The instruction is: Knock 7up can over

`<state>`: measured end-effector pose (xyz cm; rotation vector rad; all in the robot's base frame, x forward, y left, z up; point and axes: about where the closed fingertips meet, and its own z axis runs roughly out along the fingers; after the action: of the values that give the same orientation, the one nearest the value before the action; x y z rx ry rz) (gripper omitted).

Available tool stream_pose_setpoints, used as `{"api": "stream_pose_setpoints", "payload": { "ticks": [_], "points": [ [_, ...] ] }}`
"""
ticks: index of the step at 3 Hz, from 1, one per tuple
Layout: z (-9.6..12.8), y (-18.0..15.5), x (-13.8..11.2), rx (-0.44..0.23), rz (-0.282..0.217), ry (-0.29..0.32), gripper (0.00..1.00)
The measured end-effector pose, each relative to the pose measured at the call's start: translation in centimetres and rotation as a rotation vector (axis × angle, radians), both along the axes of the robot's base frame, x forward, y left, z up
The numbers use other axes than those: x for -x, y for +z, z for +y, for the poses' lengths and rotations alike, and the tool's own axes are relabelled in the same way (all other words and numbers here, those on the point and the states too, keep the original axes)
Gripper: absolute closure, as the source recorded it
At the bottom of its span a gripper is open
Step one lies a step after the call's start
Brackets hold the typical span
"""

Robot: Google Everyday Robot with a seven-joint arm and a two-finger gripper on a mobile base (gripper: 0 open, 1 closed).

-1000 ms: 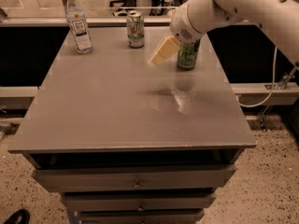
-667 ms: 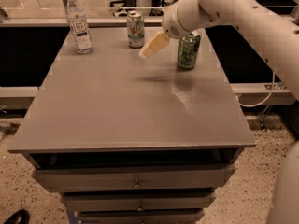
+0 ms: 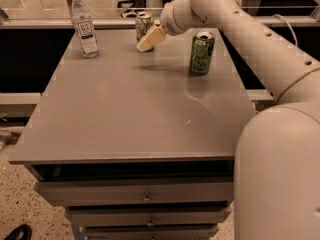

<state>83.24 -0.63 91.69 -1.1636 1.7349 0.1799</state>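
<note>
The 7up can [image 3: 143,24] stands upright at the far edge of the grey table [image 3: 125,114], near the middle. It has a pale body with green and red markings and a silver top. My gripper [image 3: 146,44] hangs just in front of the can's lower half, partly covering it, with its cream-coloured fingers pointing down and left. I cannot tell whether it touches the can. The white arm reaches in from the right.
A darker green can [image 3: 202,52] stands upright at the right side of the table. A clear plastic bottle with a white cap [image 3: 83,25] stands at the far left. Drawers [image 3: 145,196] sit below the table's front edge. A glass railing runs behind.
My gripper has moved left and toward the far edge, away from the green can and up to the 7up can. Both cans still stand upright.
</note>
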Motion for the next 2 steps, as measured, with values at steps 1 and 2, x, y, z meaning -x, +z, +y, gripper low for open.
{"api": "stream_pose_setpoints", "payload": {
  "ticks": [1,2],
  "points": [
    [0.4,-0.8,-2.5,-0.029,0.013,-0.03,0.0],
    [1.4,-1.6,-4.0,-0.078,0.049,-0.028,0.0]
  ]
}}
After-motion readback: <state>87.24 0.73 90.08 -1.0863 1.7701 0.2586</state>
